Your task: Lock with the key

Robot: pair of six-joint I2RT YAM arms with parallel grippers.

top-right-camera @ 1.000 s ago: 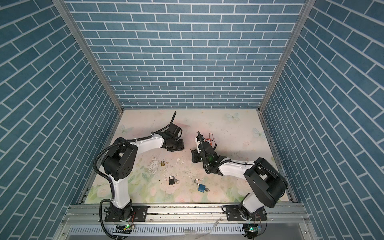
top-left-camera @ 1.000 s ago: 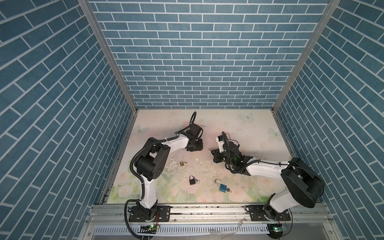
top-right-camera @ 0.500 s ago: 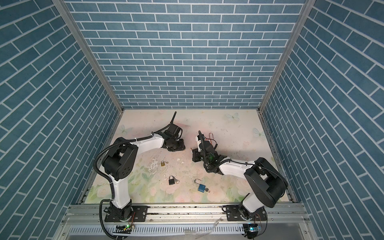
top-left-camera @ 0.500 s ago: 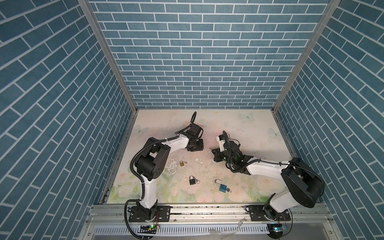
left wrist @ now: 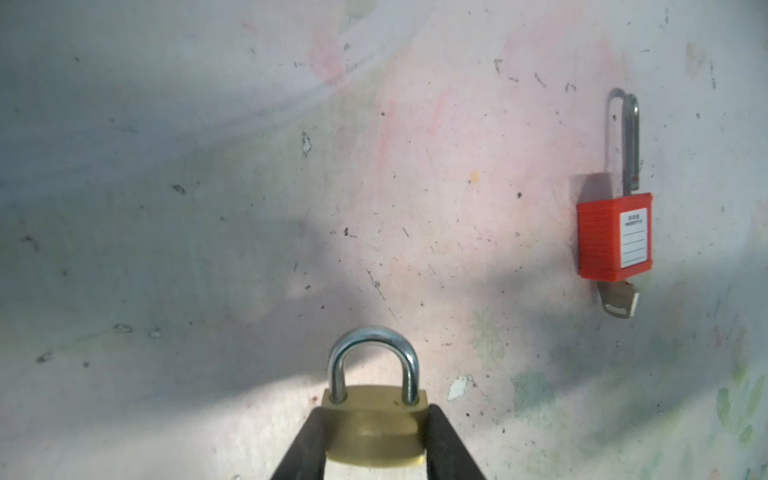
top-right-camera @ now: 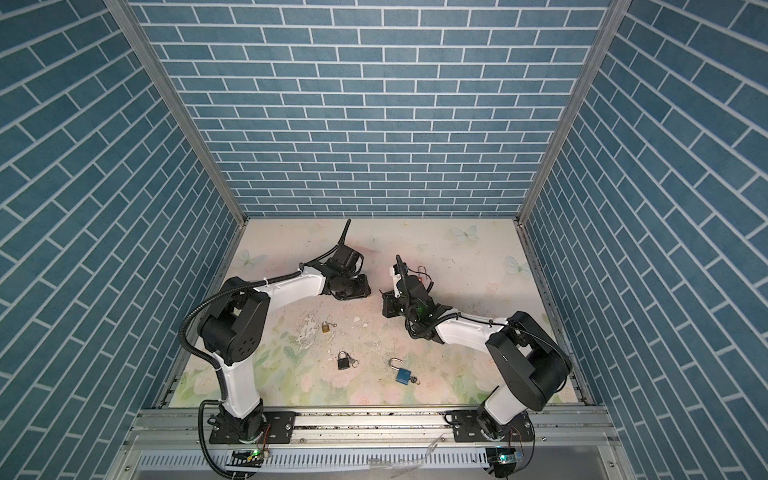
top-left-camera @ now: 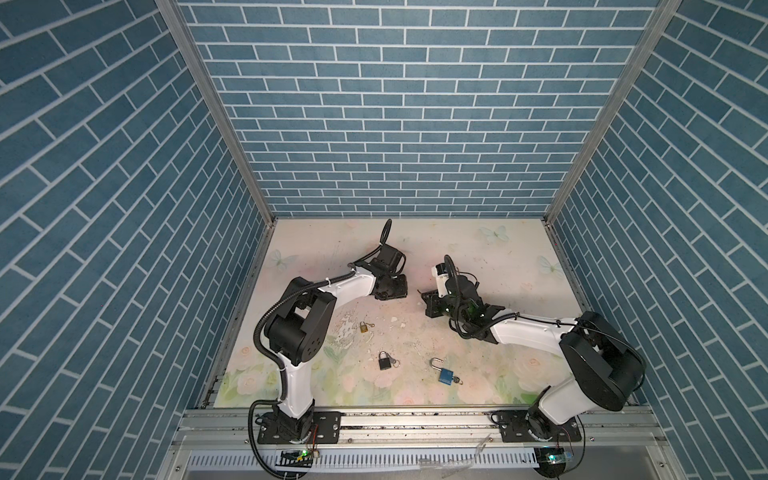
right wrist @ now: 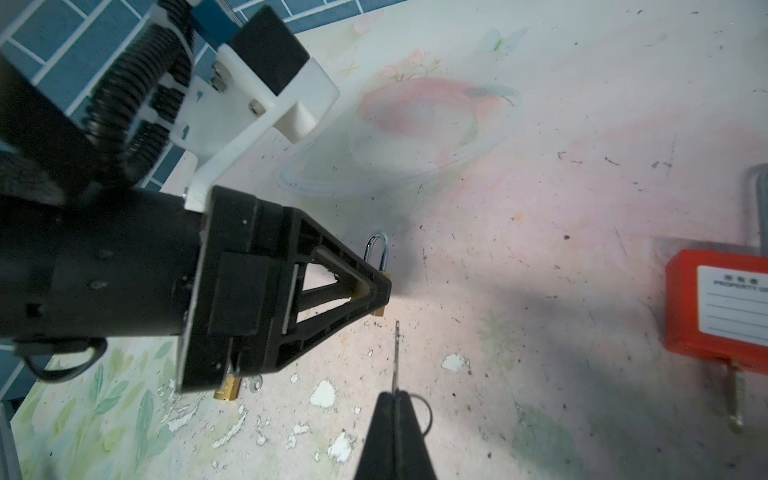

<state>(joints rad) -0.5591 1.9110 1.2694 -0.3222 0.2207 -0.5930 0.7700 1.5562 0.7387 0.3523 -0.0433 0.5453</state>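
The brass padlock is gripped by its body in the left claw near the middle of the surface, the key pinched tight in the right claw at its three o'clock in both top views, tip just short.

Held padlock in left gripper; key in right gripper, near, at its 4 o'clock; loose padlocks on table toward 6 o'clock.
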